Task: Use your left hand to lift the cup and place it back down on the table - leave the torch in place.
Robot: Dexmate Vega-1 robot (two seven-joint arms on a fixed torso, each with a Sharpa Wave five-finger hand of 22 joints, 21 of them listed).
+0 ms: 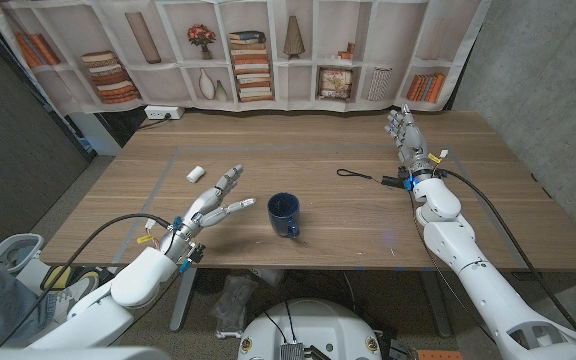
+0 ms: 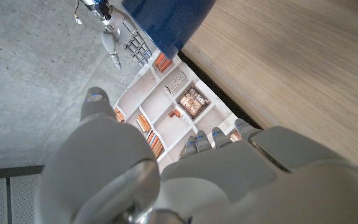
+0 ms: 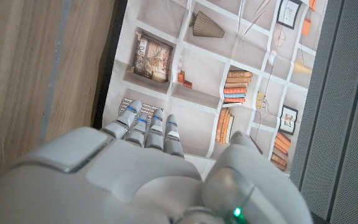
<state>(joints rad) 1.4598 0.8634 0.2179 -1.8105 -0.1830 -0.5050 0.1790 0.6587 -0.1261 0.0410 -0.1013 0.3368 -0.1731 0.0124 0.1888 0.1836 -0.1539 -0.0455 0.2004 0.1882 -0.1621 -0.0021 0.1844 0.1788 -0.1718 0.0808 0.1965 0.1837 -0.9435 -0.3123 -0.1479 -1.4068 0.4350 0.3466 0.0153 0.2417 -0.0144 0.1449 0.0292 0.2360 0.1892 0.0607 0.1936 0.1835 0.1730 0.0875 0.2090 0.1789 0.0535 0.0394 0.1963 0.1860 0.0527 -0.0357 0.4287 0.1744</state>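
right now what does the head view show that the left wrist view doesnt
Head view alone: the whole table, the torch with its cord lying by the right arm, a small white object and the left hand open beside the cup, not touching it. Both: a grey concrete wall, the blue cup, the right hand, the bookshelf backdrop.

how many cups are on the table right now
1. The blue cup stands upright near the middle of the table, just off the fingertips of the left hand. Nothing on the table looks big enough to hide another.
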